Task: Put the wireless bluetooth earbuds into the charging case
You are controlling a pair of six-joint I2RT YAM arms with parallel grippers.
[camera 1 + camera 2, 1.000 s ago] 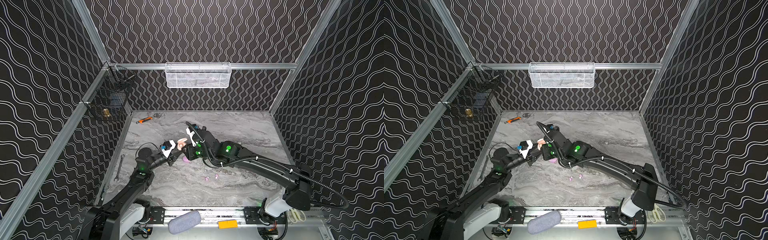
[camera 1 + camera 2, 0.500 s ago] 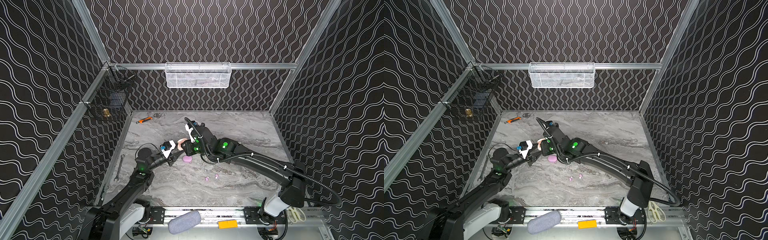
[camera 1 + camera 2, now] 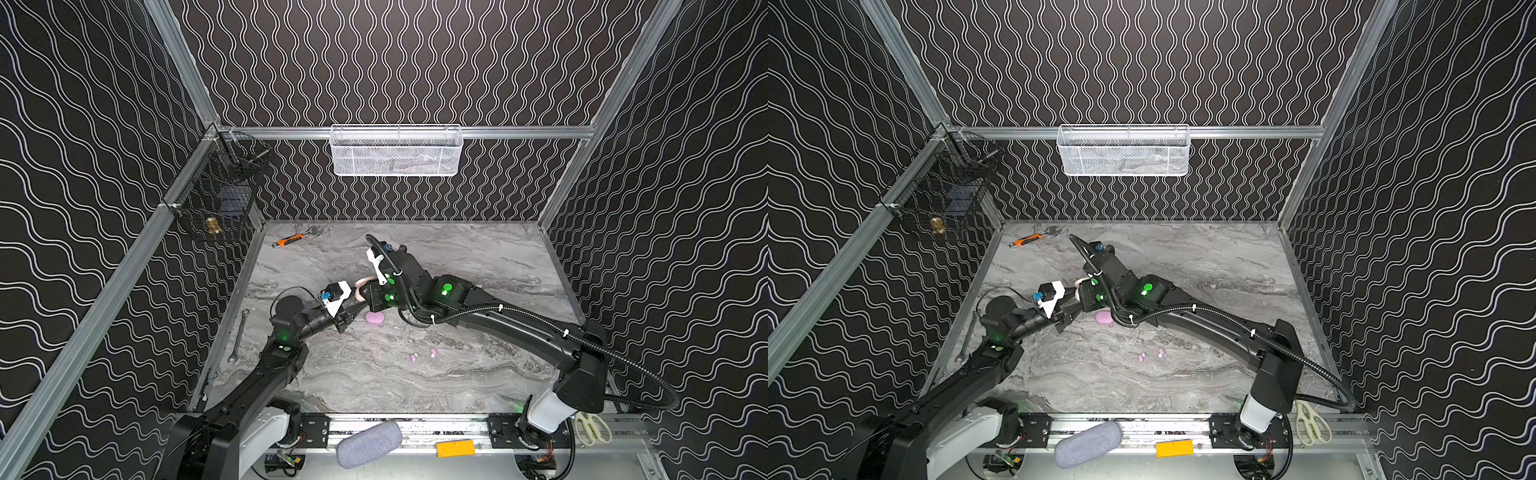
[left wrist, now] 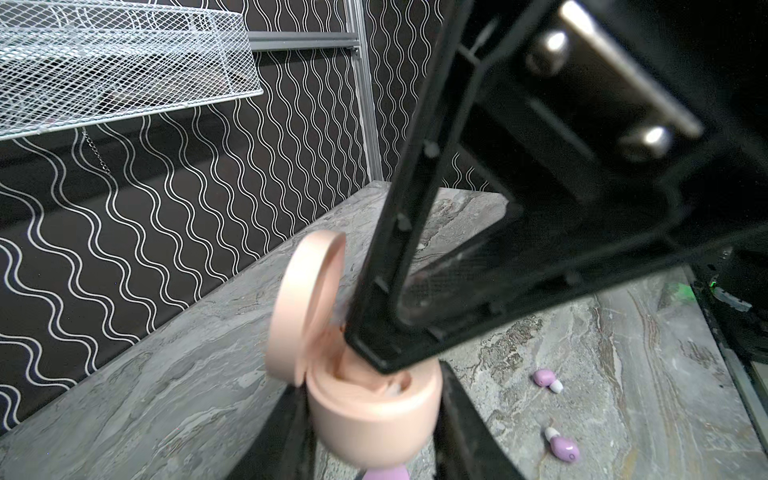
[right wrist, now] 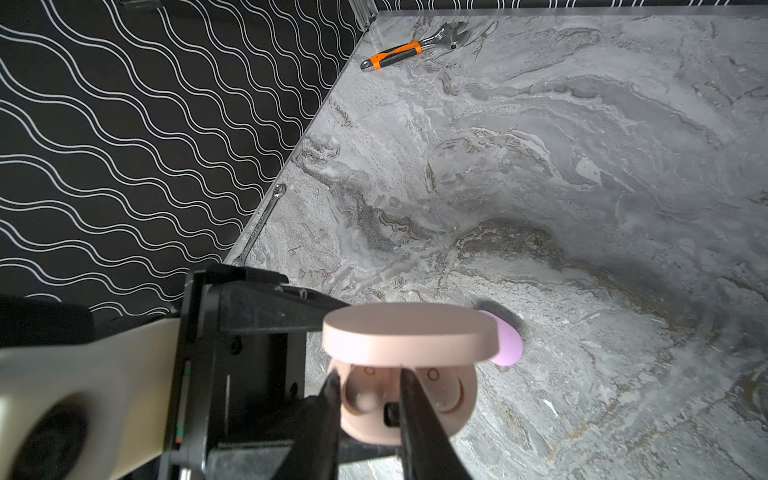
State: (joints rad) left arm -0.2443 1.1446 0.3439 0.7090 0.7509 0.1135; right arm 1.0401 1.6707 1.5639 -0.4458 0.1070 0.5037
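My left gripper (image 3: 355, 305) is shut on a peach charging case (image 5: 440, 415), held above the table with its lid (image 4: 307, 307) swung open. My right gripper (image 5: 368, 378) reaches into the case from the other side. Its two fingers stand slightly apart, either side of one well. A pale earbud (image 5: 365, 401) lies in that well, and neither finger touches it. The other well looks empty. Two lilac earbuds (image 3: 413, 356) (image 3: 433, 352) lie on the marble table, nearer the front. A shut lilac case (image 3: 374, 318) lies just below the grippers.
An orange-handled wrench (image 3: 291, 240) lies at the back left. A spanner (image 3: 239, 334) lies along the left edge. A white mesh basket (image 3: 395, 151) hangs on the back wall and a black wire basket (image 3: 220, 195) on the left rail. Scissors (image 3: 592, 428) rest at the front right.
My right gripper has moved left and back onto the open case, uncovering the lilac case, and its fingers have narrowed. The left arm has held still.
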